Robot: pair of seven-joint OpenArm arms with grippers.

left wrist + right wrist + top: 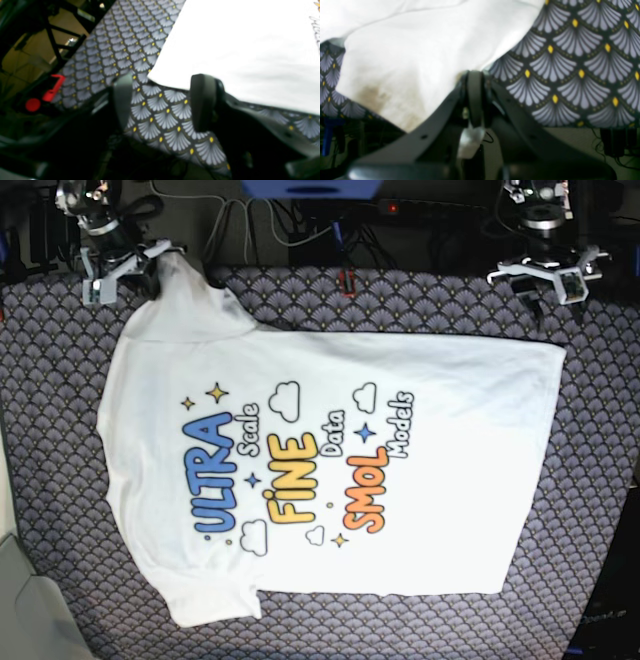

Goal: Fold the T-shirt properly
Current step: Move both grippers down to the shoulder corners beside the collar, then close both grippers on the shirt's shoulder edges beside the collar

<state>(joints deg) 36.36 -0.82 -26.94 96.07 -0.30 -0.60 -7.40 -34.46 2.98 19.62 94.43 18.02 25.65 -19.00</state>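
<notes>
The white T-shirt point(330, 470) lies spread flat with its print facing up on the patterned table cloth point(60, 350). My right gripper point(150, 275) is at the far left corner, shut on the edge of the upper sleeve. In the right wrist view its fingertips point(475, 82) pinch the white fabric point(420, 50), which lifts slightly. My left gripper point(545, 292) hangs at the far right, just beyond the shirt's hem corner point(558, 348). Its fingers point(202, 100) stand partly open over bare cloth, and the shirt's corner point(152, 75) lies just ahead of the left gripper point(162, 100).
Cables and a blue box point(310, 188) run along the table's back edge. A red clamp point(52, 87) sits at the table's edge beside the left arm. A grey surface point(25, 610) borders the near left corner.
</notes>
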